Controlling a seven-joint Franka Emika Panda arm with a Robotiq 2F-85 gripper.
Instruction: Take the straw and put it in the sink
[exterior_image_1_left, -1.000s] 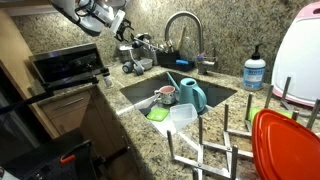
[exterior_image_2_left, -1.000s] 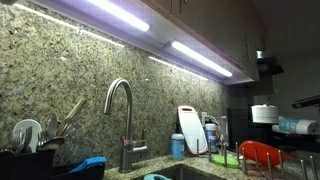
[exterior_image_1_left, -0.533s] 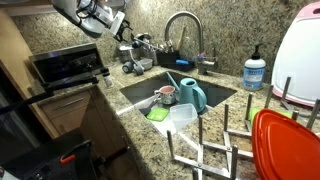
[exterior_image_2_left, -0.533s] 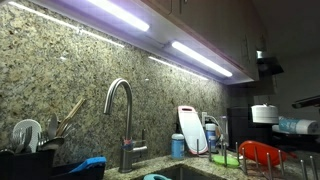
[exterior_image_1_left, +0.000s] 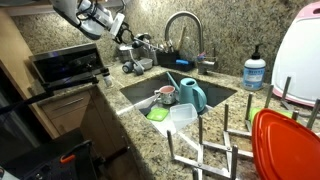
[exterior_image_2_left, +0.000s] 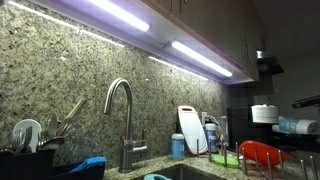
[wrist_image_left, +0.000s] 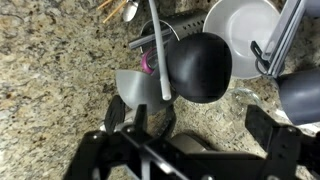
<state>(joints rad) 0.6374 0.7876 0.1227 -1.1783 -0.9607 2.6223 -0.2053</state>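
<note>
In an ext. view we see gripper (exterior_image_1_left: 121, 27) over utensil clutter beside faucet (exterior_image_1_left: 183, 30), sink (exterior_image_1_left: 140, 94) nearby. In an ext. view w/ no arm in shot, no straw visible.

Wrist view: fingers spread, holding nothing. Straw (wrist_image_left: 158, 50) leans across black bowl (wrist_image_left: 200, 65), just ahead.

Risk: straw's thin & round, so closing off-centre may flick it away or nip the bowl.

Jug (exterior_image_1_left: 192, 96) in sink (exterior_image_1_left: 136, 92), faucet (exterior_image_1_left: 183, 25) behind — straw (wrist_image_left: 160, 55) seemingly across ladle (wrist_image_left: 205, 65)
</note>
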